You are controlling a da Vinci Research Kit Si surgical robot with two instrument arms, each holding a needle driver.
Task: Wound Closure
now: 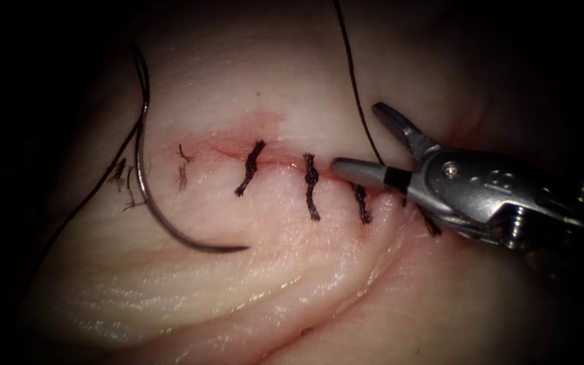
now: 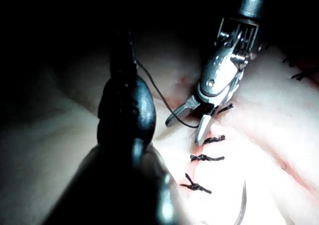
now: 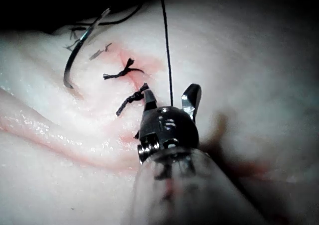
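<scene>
The curved needle (image 1: 163,220) lies free on the tissue (image 1: 190,290), left of the cut (image 1: 278,161), held by neither tool and not in the tissue. Its thread (image 1: 354,81) runs down from above and passes between the open jaws of my right tool (image 1: 356,137), which hovers over the right part of the cut. The same open jaws straddle the thread (image 3: 167,50) in the right wrist view (image 3: 170,98) and in the left wrist view (image 2: 188,126). My left tool (image 2: 124,100) is a dark shape away from the cut. The needle shows too (image 3: 75,60), (image 2: 242,205).
Several dark knotted stitches (image 1: 311,186) cross the cut, with another (image 1: 250,167) further left. Short cut ends of thread (image 1: 119,177) lie by the needle's shaft. A faint red stain (image 1: 238,138) tints the tissue along the cut. A deep fold (image 1: 373,263) runs below it.
</scene>
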